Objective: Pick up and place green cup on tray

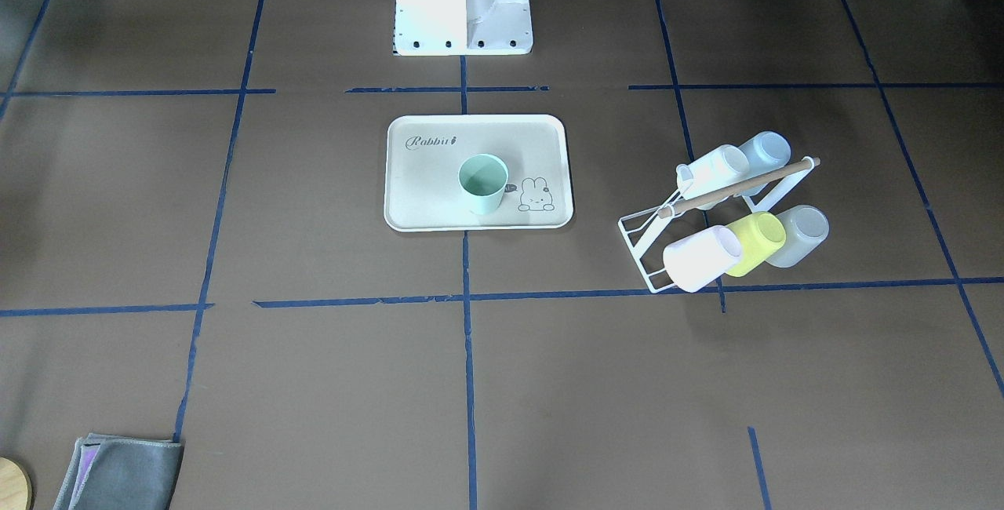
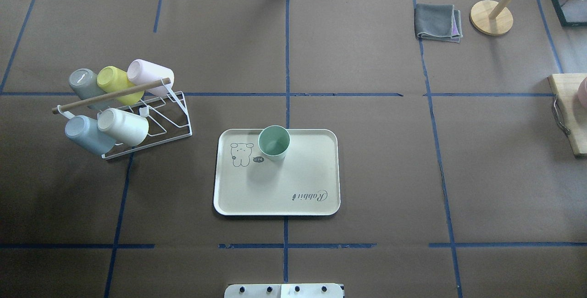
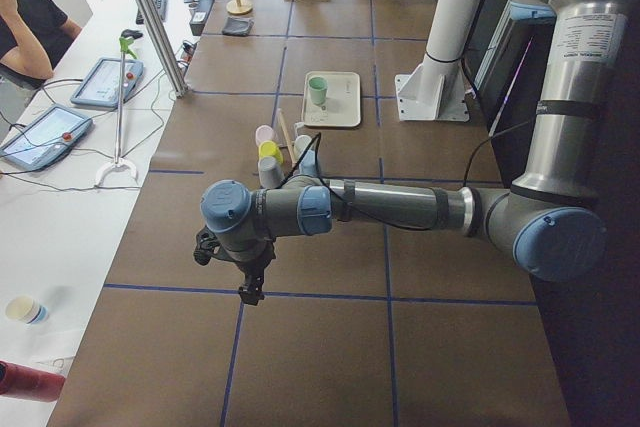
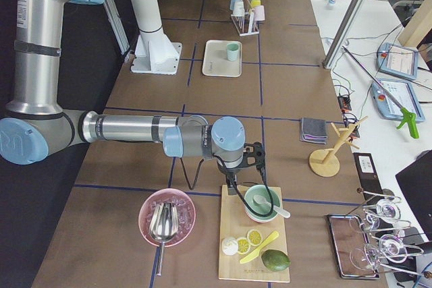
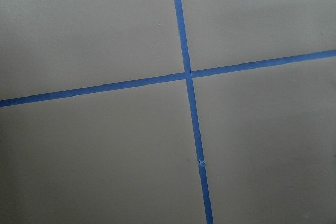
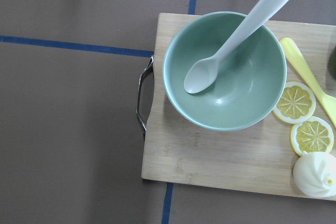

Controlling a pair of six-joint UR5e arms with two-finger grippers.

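The pale mint-green cup (image 1: 482,183) stands upright, mouth up, on the cream "Rabbit" tray (image 1: 423,200), next to the bunny drawing. It also shows in the overhead view (image 2: 274,142) on the tray (image 2: 284,192). Neither gripper is near it. My left gripper (image 3: 250,293) shows only in the exterior left view, hanging over bare table far from the tray (image 3: 343,112); I cannot tell if it is open. My right gripper (image 4: 234,187) shows only in the exterior right view, over a cutting board; I cannot tell its state.
A white wire rack (image 2: 151,119) holds several cups lying on their sides, among them a yellow-green cup (image 1: 754,242). A grey cloth (image 2: 438,22) and a wooden stand (image 2: 491,17) lie far right. A cutting board (image 6: 210,166) carries a green bowl (image 6: 226,72) with a spoon.
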